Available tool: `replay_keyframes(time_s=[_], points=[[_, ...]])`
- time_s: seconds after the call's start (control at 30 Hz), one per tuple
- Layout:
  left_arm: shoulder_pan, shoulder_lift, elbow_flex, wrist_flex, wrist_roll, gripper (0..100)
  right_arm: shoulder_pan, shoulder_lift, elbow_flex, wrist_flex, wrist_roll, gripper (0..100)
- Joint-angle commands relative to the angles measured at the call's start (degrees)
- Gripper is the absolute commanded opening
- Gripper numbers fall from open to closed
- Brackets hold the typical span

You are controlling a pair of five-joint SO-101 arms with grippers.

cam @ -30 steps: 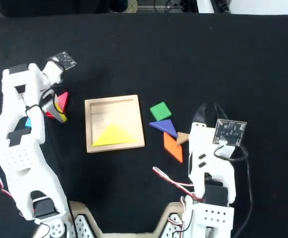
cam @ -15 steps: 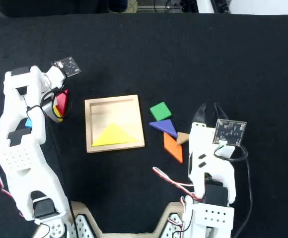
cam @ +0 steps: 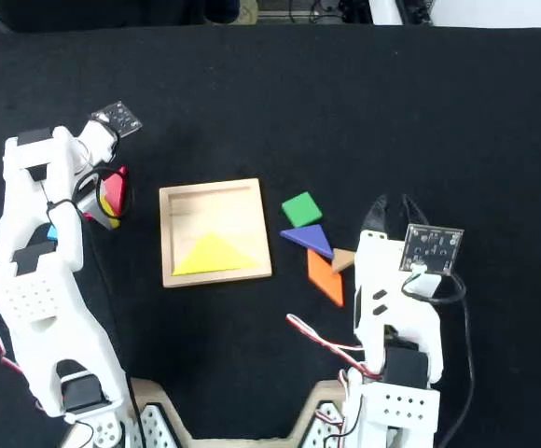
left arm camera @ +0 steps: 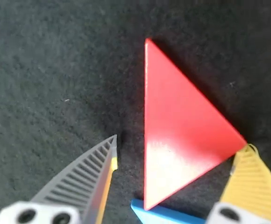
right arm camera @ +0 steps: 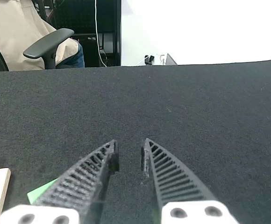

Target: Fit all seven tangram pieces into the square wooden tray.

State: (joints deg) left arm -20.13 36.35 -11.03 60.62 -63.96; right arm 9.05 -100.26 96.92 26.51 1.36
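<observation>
Left claw (left arm camera: 180, 144) hangs spread near the left edge of the black-clothed bench (cam: 252, 103). Its grey finger (left arm camera: 91, 172) and yellow finger (left arm camera: 250, 177) stand on either side of the large flat red triangle (left arm camera: 177, 130). The yellow tip seems to touch one corner of that triangle, though contact is hard to confirm. The grey tip stands just off the triangle's straight edge.

At the middle of the bench lies the square wooden tray (cam: 215, 187), well apart from both claws. The large yellow triangle (cam: 213, 254) lies flat inside it against the near wall.

The right claw (right arm camera: 129, 144) sits toward the near right of the bench. Its two black fingers are barely parted, with a narrow gap between the tips, over bare cloth.

Four pieces cluster between the tray and the right arm:
- the orange parallelogram (cam: 325, 277), nearest the front
- the dark blue triangle (cam: 310, 238), touching the parallelogram
- the green square (cam: 300, 209), just behind the blue triangle
- the small tan wooden triangle (cam: 343, 259), partly hidden by the arm's white body

A light blue piece (left arm camera: 163, 213) lies beside the red triangle's lower point. It is cut off by the left wrist view's edge and mostly covered by the left arm from above, so its shape cannot be made out.
</observation>
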Motion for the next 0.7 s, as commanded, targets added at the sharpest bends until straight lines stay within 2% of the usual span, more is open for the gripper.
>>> replay_keyframes(time_s=[0.0, 0.13, 0.33, 0.53, 0.67], points=[[0.84, 0.00, -3.91, 7.03, 2.02, 37, -0.70, 0.66, 0.04, -1.49, 0.62, 9.6], [0.84, 0.18, -8.13, 9.93, 5.19, 37, -0.70, 0.66, 0.04, -1.49, 0.62, 9.6], [0.92, 0.44, -8.84, 10.02, 5.54, 38, -0.70, 0.66, 0.04, -1.49, 0.62, 9.6], [0.84, 0.70, -9.27, 9.23, 5.63, 41, -0.70, 0.66, 0.04, -1.49, 0.62, 9.6], [1.36, 0.79, -8.75, 6.42, 8.97, 41, -0.70, 0.66, 0.04, -1.49, 0.62, 9.6]])
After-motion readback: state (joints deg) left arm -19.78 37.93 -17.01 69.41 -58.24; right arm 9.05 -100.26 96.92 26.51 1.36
